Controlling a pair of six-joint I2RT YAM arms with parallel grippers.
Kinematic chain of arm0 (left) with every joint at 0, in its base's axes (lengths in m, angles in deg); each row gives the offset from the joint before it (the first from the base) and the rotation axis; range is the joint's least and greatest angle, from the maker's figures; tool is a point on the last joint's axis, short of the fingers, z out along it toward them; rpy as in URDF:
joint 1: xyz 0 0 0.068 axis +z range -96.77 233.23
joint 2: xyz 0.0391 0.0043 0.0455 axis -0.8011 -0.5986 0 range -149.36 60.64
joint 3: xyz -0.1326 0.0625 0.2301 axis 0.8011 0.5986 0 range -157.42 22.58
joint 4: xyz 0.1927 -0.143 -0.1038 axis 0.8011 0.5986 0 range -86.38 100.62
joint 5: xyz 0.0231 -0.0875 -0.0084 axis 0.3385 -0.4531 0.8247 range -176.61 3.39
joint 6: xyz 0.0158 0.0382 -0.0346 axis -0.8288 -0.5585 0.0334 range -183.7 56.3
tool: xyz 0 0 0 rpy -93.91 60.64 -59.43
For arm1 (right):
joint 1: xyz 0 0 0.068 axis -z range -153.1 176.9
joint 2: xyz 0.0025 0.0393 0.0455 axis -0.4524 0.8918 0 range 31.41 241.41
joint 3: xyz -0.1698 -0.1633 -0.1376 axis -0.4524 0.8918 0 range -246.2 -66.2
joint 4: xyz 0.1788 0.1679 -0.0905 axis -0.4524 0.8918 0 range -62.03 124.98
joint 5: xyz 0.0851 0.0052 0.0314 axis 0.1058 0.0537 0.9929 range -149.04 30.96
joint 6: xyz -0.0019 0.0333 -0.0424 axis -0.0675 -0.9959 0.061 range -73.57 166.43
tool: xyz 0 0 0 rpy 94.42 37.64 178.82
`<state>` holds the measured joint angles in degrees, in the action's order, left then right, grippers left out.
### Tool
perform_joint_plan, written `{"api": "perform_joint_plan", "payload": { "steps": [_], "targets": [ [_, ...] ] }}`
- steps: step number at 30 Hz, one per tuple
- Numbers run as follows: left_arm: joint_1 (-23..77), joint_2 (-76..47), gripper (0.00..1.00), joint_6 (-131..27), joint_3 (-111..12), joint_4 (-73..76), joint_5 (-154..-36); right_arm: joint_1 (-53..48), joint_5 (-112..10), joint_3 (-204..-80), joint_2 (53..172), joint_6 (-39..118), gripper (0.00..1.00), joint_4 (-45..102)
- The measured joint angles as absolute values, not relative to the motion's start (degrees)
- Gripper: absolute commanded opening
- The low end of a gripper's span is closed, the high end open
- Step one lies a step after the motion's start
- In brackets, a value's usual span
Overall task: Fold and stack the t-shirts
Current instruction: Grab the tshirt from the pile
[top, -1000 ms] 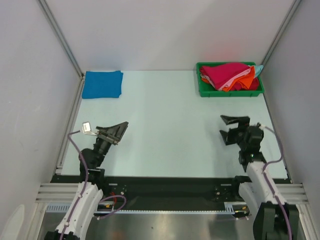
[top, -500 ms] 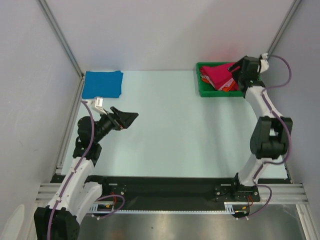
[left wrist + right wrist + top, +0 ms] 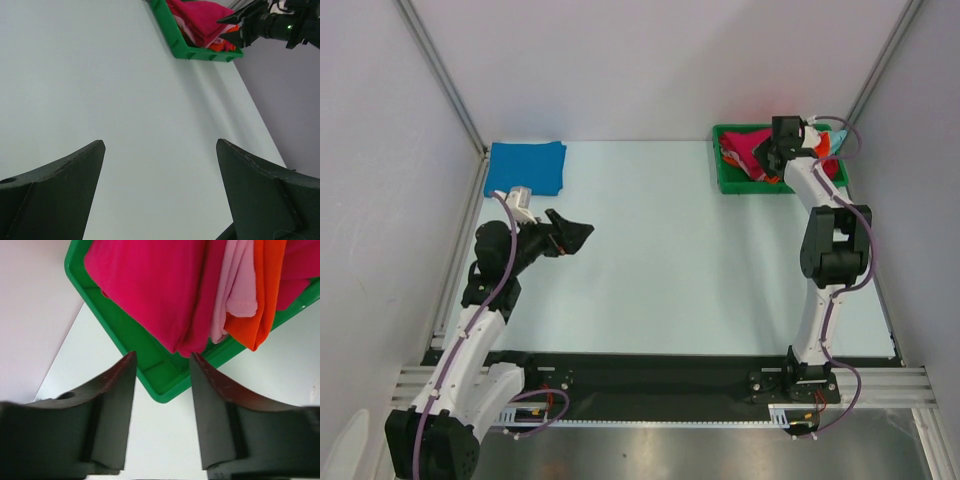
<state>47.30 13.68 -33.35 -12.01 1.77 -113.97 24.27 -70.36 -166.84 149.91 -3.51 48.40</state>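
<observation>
A pile of t-shirts fills the green bin (image 3: pixel 730 180) at the back right, with the crimson one (image 3: pixel 748 150) on top. In the right wrist view the crimson shirt (image 3: pixel 155 290) lies beside a pink one (image 3: pixel 242 285) and an orange one (image 3: pixel 262 300). My right gripper (image 3: pixel 775 152) hovers over the bin's near-left corner (image 3: pixel 150 372). Its jaws (image 3: pixel 162 356) are partly open, with nothing between them and the crimson fold just past the fingertips. A folded blue t-shirt (image 3: pixel 525 168) lies at the back left. My left gripper (image 3: pixel 572 236) is wide open and empty above the table's left side.
The left wrist view looks across the pale table (image 3: pixel 125 100) to the bin (image 3: pixel 176 42) and the right gripper (image 3: pixel 235 27). Grey walls and metal frame posts (image 3: pixel 445 80) close in the table's back and sides.
The right arm swung from the front right up to the bin, and its jaws narrowed. The left arm shifted a little and turned slightly right, still open.
</observation>
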Motion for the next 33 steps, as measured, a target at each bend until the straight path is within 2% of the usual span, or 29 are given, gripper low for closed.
{"api": "perform_joint_plan", "payload": {
  "steps": [1, 4, 13, 20, 23, 26, 30, 33],
  "targets": [
    [47.30, 13.68, 1.00, -33.75, -12.03, 2.19, -113.73, 24.11, -70.36, -166.84, 150.00, -3.92, 0.42, 48.40],
    [47.30, 13.68, 1.00, -34.88, -12.03, 4.13, -113.44, 23.94, -70.25, -166.84, 150.19, -4.77, 0.37, 47.96],
    [47.32, 13.39, 1.00, -37.75, -13.26, 6.78, -112.20, 23.85, -70.71, -168.35, 154.91, -6.76, 0.44, 47.68],
    [47.32, 12.63, 1.00, -38.34, -13.30, 7.35, -111.28, 23.92, -70.79, -168.35, 155.42, -7.53, 0.39, 46.21],
    [47.36, 12.23, 1.00, -38.42, -13.34, 7.54, -110.97, 24.07, -70.79, -169.68, 156.86, -7.51, 0.29, 45.65],
    [47.39, 12.23, 1.00, -38.77, -13.37, 7.89, -110.49, 24.27, -70.64, -171.52, 159.09, -7.42, 0.00, 44.68],
    [47.43, 12.26, 1.00, -38.82, -13.67, 9.20, -108.07, 24.72, -70.60, -173.72, 161.01, -7.86, 0.00, 44.55],
    [47.43, 12.34, 1.00, -38.68, -13.67, 9.86, -106.75, 24.66, -70.68, -179.89, 162.24, -6.81, 0.00, 46.67]
  ]
}}
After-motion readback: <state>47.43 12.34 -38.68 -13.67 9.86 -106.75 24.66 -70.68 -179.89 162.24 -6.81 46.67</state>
